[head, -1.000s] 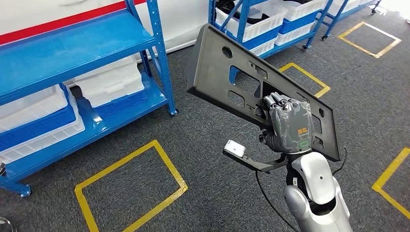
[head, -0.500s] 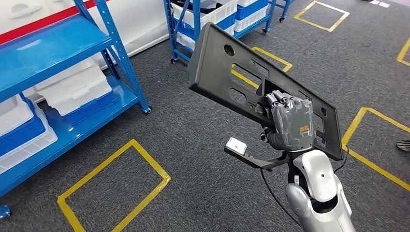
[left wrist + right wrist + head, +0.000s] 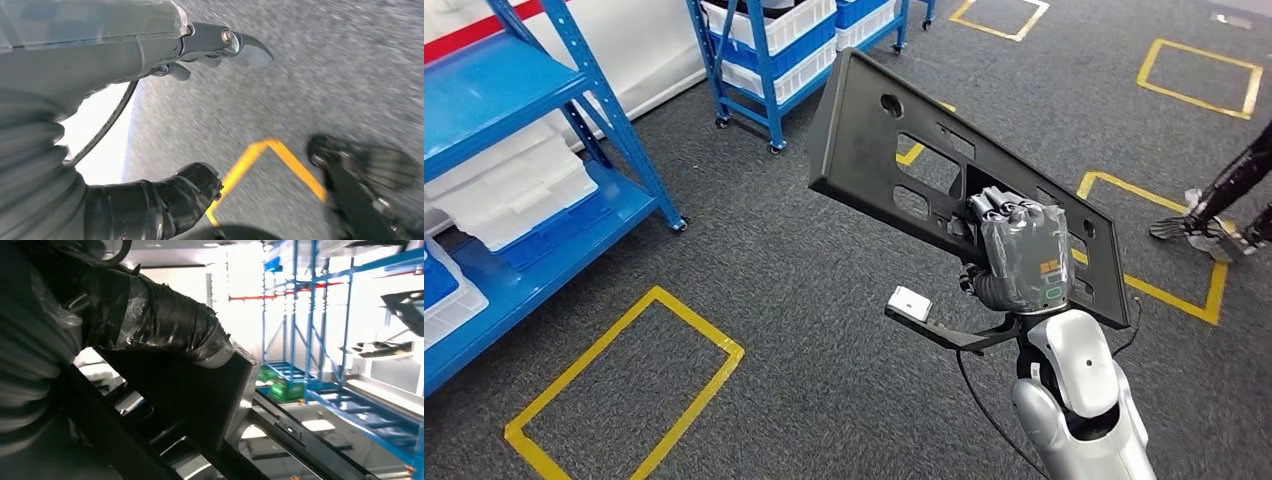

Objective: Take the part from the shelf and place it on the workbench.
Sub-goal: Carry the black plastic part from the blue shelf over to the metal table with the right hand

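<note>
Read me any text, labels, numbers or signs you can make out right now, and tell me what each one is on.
No text can be read in these views.
Right hand: a small orange mark and a green ring on its back, too small to read.
Black part held by that hand: no label or number visible.
White tag on the bracket below the hand: appears blank.
Yellow floor squares: plain tape outlines, no writing.

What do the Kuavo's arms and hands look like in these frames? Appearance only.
Right arm: glossy silver shell, a black cable beside it, a black bracket with a white tag at the wrist. Right hand: grey cover under clear wrap, small orange mark, dark fingers. Left hand: grey ribbed cover, grey thumb, darker fingers.
</note>
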Controlling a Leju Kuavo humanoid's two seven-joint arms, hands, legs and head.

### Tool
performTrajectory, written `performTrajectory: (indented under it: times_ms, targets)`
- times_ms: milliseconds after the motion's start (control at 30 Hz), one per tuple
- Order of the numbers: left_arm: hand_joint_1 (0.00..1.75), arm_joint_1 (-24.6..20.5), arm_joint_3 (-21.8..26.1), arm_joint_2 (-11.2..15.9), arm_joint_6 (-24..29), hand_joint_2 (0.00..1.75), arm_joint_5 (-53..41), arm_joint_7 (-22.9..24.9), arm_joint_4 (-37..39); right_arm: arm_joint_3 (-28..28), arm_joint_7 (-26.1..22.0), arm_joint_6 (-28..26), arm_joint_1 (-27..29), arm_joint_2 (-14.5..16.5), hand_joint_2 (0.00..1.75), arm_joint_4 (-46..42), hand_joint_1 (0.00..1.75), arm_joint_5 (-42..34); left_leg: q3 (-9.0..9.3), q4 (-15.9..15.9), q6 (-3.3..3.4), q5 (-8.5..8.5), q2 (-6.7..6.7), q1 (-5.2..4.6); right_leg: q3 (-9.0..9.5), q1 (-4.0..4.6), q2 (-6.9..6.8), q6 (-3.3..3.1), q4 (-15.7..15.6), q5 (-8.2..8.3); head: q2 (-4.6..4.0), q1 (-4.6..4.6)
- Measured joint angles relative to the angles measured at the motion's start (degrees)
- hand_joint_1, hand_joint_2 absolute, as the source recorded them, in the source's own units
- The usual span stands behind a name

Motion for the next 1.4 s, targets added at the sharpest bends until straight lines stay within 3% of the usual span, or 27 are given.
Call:
performTrajectory:
  times_ms: [33,67,100,167,200,267,300,367,433,500,533,600,667,700,767,833,900,933,1000,1067,1100,1133,1200,1267,1333,1367,1400]
  targets:
    - [0.00,0.09,0.15,0.00,-0.01,1.75,-0.05,-0.02,0.00,0.00,-0.02,0.02,0.02,-0.04,1.75,0.02,1.75,-0.06,-0.98,0.14,-0.21,0.64,0.87,0.06,-0.41,-0.55,-0.36,0.52,3.55,-1.14,0.00,0.00]
    - [0.00,0.15,0.32,0.00,-0.03,1.75,-0.12,-0.04,0.00,0.00,-0.03,0.04,0.04,-0.07,1.75,0.05,1.75,-0.11,-2.04,0.40,-0.49,1.22,1.73,0.17,-0.27,-1.11,-0.60,1.08,6.01,-0.85,0.00,-0.01]
    - [0.00,0.18,0.49,0.00,-0.06,1.75,-0.17,-0.05,0.00,0.00,-0.03,0.05,0.06,-0.09,1.75,0.08,1.75,-0.15,-3.23,0.81,-0.85,1.72,2.57,0.36,0.76,-1.67,-0.87,1.69,6.69,0.52,0.00,-0.01]
    - [0.00,0.10,0.72,0.03,-0.10,1.75,-0.24,-0.09,-0.03,0.00,-0.04,0.07,0.05,-0.11,1.75,0.13,1.75,-0.17,-5.52,2.14,-1.66,2.41,3.90,0.79,5.86,-2.67,-2.42,3.00,2.10,2.56,0.00,-0.01]
    - [0.00,0.09,0.80,0.05,-0.11,1.75,-0.25,-0.11,-0.08,0.01,-0.04,0.08,0.01,-0.11,1.75,0.13,1.75,-0.17,-6.51,3.03,-2.11,2.58,4.41,0.95,9.21,-2.69,-3.45,3.42,-2.18,1.85,0.00,-0.02]
    - [0.00,0.05,0.91,0.05,-0.13,1.75,-0.25,-0.13,-0.17,0.02,-0.09,0.08,-0.07,-0.10,1.75,0.12,1.75,-0.19,-7.49,4.31,-3.06,2.93,5.36,1.12,13.22,-2.13,-4.81,2.98,-8.04,-0.75,0.00,-0.05]
    - [0.00,0.03,0.95,-0.02,-0.13,1.75,-0.25,-0.13,-0.20,0.02,-0.11,0.09,-0.09,-0.11,1.75,0.12,1.75,-0.20,-7.63,4.58,-3.60,3.22,5.91,1.28,13.56,-1.60,-4.54,2.26,-9.05,-1.35,0.00,-0.06]
    - [0.00,-0.05,0.99,-0.24,-0.14,1.75,-0.25,-0.13,-0.19,0.02,-0.14,0.10,-0.13,-0.12,1.75,0.12,1.75,-0.22,-7.94,4.96,-4.59,3.08,5.94,1.81,12.48,-1.27,-3.63,0.61,-9.03,-0.60,0.00,-0.11]
    - [0.00,0.02,1.04,-0.36,-0.16,1.75,-0.25,-0.20,-0.18,0.02,-0.14,0.10,-0.26,-0.11,1.75,0.12,1.75,-0.22,-9.15,7.95,-5.01,-0.72,3.21,2.15,11.05,-1.08,-2.62,-0.90,-9.20,0.69,0.00,-0.20]
    - [0.00,0.19,1.08,-0.44,-0.45,1.75,-0.31,-0.64,-0.17,0.02,-0.15,0.10,-0.35,-0.10,1.75,0.13,1.75,-0.23,-11.07,14.90,-4.71,-6.32,0.21,1.99,9.52,-0.53,-1.34,-1.82,-9.20,1.94,0.00,-0.22]
    - [0.00,0.28,1.10,-0.49,-0.68,1.75,-0.46,-0.93,-0.17,0.02,-0.17,0.10,-0.33,-0.09,1.75,0.14,1.75,-0.26,-11.82,18.50,-4.40,-7.83,-0.40,1.79,8.75,-0.13,-0.60,-2.10,-9.19,2.57,0.00,-0.23]
    - [0.00,0.34,1.15,-0.52,-1.04,1.75,-0.91,-1.30,-0.17,0.02,-0.20,0.10,-0.31,-0.09,1.75,0.18,1.75,-0.39,-11.41,21.39,-3.35,-6.92,-0.81,1.17,7.26,0.63,0.94,-2.45,-9.16,3.84,0.00,-0.23]
    - [0.00,0.31,1.36,-0.48,-1.10,1.75,-1.25,-1.38,-0.19,0.02,-0.20,0.09,-0.31,-0.09,1.75,0.21,1.75,-0.50,-7.09,15.98,-1.63,-3.87,-1.98,0.07,5.94,0.98,2.46,-2.57,-9.13,5.07,-0.01,-0.23]
    - [0.00,0.31,1.55,-0.37,-1.08,1.75,-1.40,-1.44,-0.23,0.02,-0.20,0.09,-0.30,-0.10,1.75,0.21,1.75,-0.54,-3.96,11.32,-0.70,-3.35,-3.15,-0.48,5.45,1.05,3.14,-2.51,-9.10,5.61,-0.01,-0.23]
    - [0.00,0.26,1.96,-0.19,-1.03,1.75,-1.78,-1.53,-0.33,0.02,-0.19,0.09,-0.24,-0.11,1.75,0.21,1.75,-0.56,0.55,4.19,0.22,-3.68,-4.85,-1.09,4.95,0.94,4.21,-2.20,-9.12,6.58,-0.01,-0.22]
    - [0.00,0.02,2.25,-0.18,-1.01,1.75,-2.25,-1.55,-0.37,0.02,-0.19,0.10,-0.20,-0.12,1.75,0.21,1.75,-0.61,1.46,2.03,0.37,-3.70,-4.33,-1.14,4.82,0.77,5.20,-1.59,-9.49,7.47,-0.01,-0.23]
    - [0.00,-0.26,2.45,-0.33,-1.02,1.75,-2.67,-1.55,-0.37,0.01,-0.19,0.11,-0.24,-0.26,1.75,0.21,1.75,-0.66,1.61,0.79,0.56,-2.47,-2.95,-0.90,4.26,0.86,4.22,-1.14,-8.85,7.00,-0.01,-0.21]
    - [0.00,-0.26,2.56,-0.40,-1.02,1.75,-2.92,-1.55,-0.37,0.01,-0.19,0.13,-0.31,-0.33,1.75,0.21,1.75,-0.66,1.57,0.18,0.57,-1.79,-2.17,-0.71,3.44,0.88,2.97,-0.89,-7.09,5.57,-0.01,-0.18]
    - [0.00,-0.04,2.82,-0.44,-1.02,1.75,-3.62,-1.61,-0.37,0.00,-0.17,0.18,-0.39,-0.46,1.75,0.24,1.75,-0.66,1.03,-0.20,0.48,-1.05,-0.55,-0.52,0.80,0.39,0.41,-0.15,-0.43,1.11,0.00,-0.15]
    - [0.00,0.24,3.08,-0.46,-1.01,1.75,-4.23,-1.75,-0.37,0.00,-0.13,0.27,-0.25,-0.55,1.75,0.31,1.75,-0.66,0.30,0.08,0.15,-0.80,1.09,-0.29,-0.93,-0.55,-0.44,0.81,5.29,-1.53,0.00,-0.17]
    - [0.00,0.30,3.21,-0.51,-1.01,1.75,-4.50,-1.85,-0.37,0.00,-0.07,0.33,-0.18,-0.60,1.75,0.37,1.75,-0.66,-0.06,0.35,-0.08,-0.78,1.88,-0.09,-0.34,-1.03,-0.75,1.36,5.38,-1.38,0.00,-0.18]
    - [0.00,0.30,3.34,-0.56,-1.01,1.75,-4.71,-1.95,-0.37,0.00,-0.02,0.38,-0.15,-0.64,1.75,0.42,1.75,-0.66,-0.40,0.76,-0.38,-0.87,2.58,0.20,1.41,-1.46,-1.18,1.89,3.21,-0.36,0.00,-0.17]
    - [0.00,0.25,3.58,-0.63,-0.99,1.75,-5.11,-2.13,-0.39,0.00,0.04,0.45,-0.16,-0.74,1.75,0.48,1.75,-0.65,-1.03,1.97,-1.40,-1.47,3.77,0.63,6.41,-1.86,-3.31,2.77,-4.15,1.98,0.00,-0.15]
    - [0.00,0.15,3.84,-0.62,-0.91,1.75,-5.34,-2.24,-0.43,0.00,0.05,0.50,-0.13,-0.83,1.75,0.48,1.75,-0.63,-1.28,3.13,-2.51,-2.20,4.61,0.68,8.77,-1.64,-4.67,2.41,-8.01,2.54,0.00,-0.16]
    - [0.00,-0.11,4.02,-0.66,-0.84,1.75,-5.45,-2.32,-0.45,-0.01,0.11,0.56,-0.10,-0.91,1.75,0.47,1.75,-0.61,-1.11,3.52,-3.23,-2.50,5.50,0.71,8.51,-1.30,-3.89,1.36,-8.00,2.31,0.00,-0.21]
    - [0.00,-0.27,4.05,-0.70,-0.84,1.75,-5.49,-2.36,-0.45,-0.02,0.14,0.60,-0.09,-0.93,1.75,0.46,1.75,-0.58,-1.04,3.68,-3.54,-2.76,5.45,0.86,8.44,-1.31,-3.37,0.92,-8.04,2.37,0.00,-0.22]
    - [0.00,-0.34,4.09,-0.75,-0.84,1.75,-5.54,-2.41,-0.45,-0.02,0.16,0.64,-0.13,-0.95,1.75,0.45,1.75,-0.56,-1.30,4.40,-3.80,-3.46,4.52,1.08,8.42,-1.33,-2.78,0.44,-8.15,2.49,0.00,-0.22]
